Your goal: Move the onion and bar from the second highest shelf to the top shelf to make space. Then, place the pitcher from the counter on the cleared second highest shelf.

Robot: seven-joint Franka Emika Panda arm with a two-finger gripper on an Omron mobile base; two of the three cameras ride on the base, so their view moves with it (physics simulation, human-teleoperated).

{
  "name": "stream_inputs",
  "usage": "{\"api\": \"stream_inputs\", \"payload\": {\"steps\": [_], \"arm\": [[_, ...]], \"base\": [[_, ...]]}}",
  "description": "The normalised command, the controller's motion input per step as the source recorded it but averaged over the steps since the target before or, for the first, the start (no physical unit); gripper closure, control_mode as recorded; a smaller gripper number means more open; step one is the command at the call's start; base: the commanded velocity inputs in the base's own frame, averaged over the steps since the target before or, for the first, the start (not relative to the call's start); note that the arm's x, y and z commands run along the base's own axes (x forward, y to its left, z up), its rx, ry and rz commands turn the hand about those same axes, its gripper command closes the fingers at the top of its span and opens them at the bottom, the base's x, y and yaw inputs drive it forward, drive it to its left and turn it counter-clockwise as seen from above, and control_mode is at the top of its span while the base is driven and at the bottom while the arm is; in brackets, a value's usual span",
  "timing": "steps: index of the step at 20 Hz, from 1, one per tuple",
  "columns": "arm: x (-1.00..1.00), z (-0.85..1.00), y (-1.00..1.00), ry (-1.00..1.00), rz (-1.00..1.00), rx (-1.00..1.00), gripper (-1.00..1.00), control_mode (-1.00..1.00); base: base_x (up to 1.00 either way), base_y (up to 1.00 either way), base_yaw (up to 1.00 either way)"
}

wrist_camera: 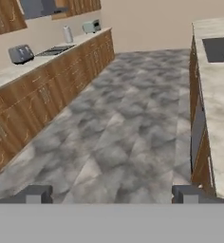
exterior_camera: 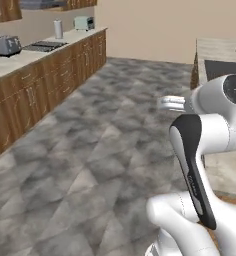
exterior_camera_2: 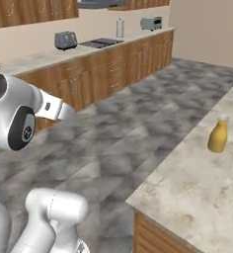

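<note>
Standing upright: pitcher (exterior_camera_2: 217,136) on counter (exterior_camera_2: 197,188) | pincer (wrist_camera: 111,193) open over floor (wrist_camera: 128,123)

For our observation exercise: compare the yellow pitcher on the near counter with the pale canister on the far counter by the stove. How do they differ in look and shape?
The pitcher is mustard-yellow with a rounded body narrowing to a pale neck; the canister is pale grey-white and straight-sided. The pitcher stands alone on the marbled counter; the canister stands between a cooktop and a small toaster. Both stand upright.
</note>
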Motion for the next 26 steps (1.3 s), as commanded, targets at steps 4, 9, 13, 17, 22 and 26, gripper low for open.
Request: {"api": "stream_inputs", "payload": {"steps": [4, 9, 13, 17, 22, 26], "arm": [[0.00, 0.00, 0.00, 0.00, 0.00, 0.00, -1.00, 1.00], [0.00, 0.00, 0.00, 0.00, 0.00, 0.00, -1.00, 1.00], [0.00, 0.00, 0.00, 0.00, 0.00, 0.00, -1.00, 1.00], [0.00, 0.00, 0.00, 0.00, 0.00, 0.00, -1.00, 1.00], [0.00, 0.00, 0.00, 0.00, 0.00, 0.00, -1.00, 1.00], [0.00, 0.00, 0.00, 0.00, 0.00, 0.00, -1.00, 1.00]], "base": [[0.46, 0.38, -0.68], [0.40, 0.33, -0.70], [0.42, 0.30, -0.69], [0.47, 0.30, -0.68], [0.49, 0.35, -0.67], [0.20, 0.56, -0.64]]}}
